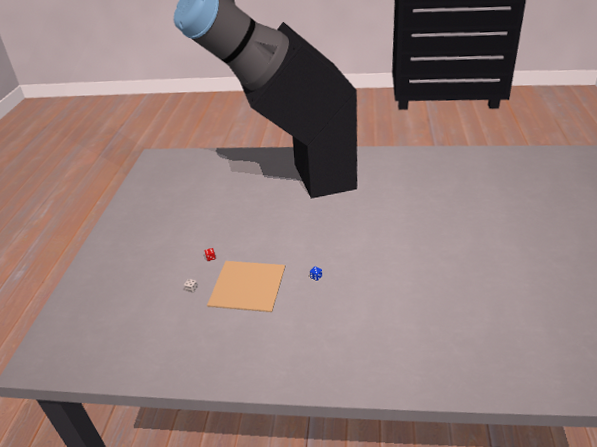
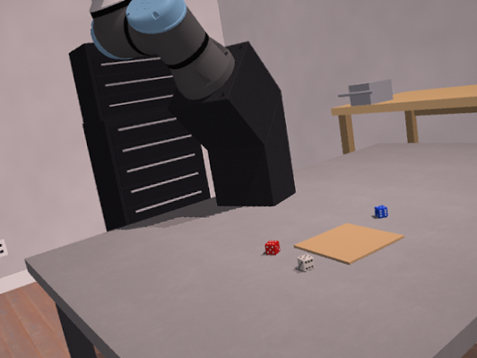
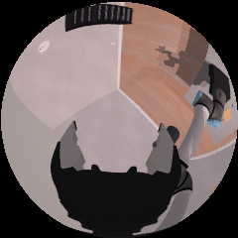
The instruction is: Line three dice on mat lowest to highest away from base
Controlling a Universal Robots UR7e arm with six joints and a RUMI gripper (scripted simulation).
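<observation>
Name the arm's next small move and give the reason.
Probably swing the open gripper down toward the white die: all three dice, with the red die and blue die, sit off the mat, and the gripper holds nothing.

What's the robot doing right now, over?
Gripper open, holding nothing, up off the table. Red die, white die, blue die all beside the mat, none on it. Nothing blocking.

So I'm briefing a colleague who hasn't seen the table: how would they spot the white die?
Find the tan mat in the middle of the grey table. Two dice sit off its left side in the top view; the white die is the nearer to the front table edge. The red die lies behind it, and the blue die sits alone on the mat's other side.
</observation>
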